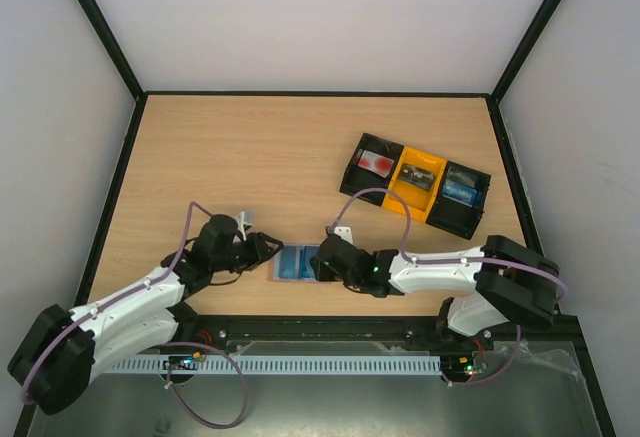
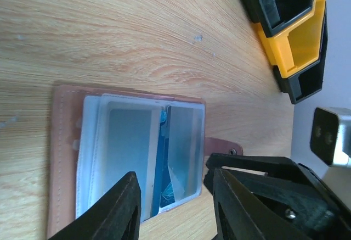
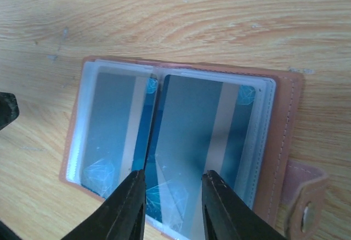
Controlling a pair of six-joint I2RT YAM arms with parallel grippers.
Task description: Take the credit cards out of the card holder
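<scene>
The card holder (image 1: 298, 262) lies open and flat on the table between my two grippers. It has brown edging, a brown snap tab (image 3: 307, 196) and clear sleeves holding blue cards (image 3: 192, 141) with a grey stripe. My left gripper (image 1: 268, 247) is open and empty; in the left wrist view (image 2: 174, 182) its jaws stand wide apart at the holder's (image 2: 126, 146) near edge. My right gripper (image 1: 322, 257) is open; in the right wrist view (image 3: 171, 182) its fingers straddle the lower edge of the right-hand sleeve and grip nothing.
A black-and-yellow three-compartment tray (image 1: 400, 202) stands at the back right with cards in its compartments; it also shows in the left wrist view (image 2: 290, 48). Black frame rails and white walls border the wooden table.
</scene>
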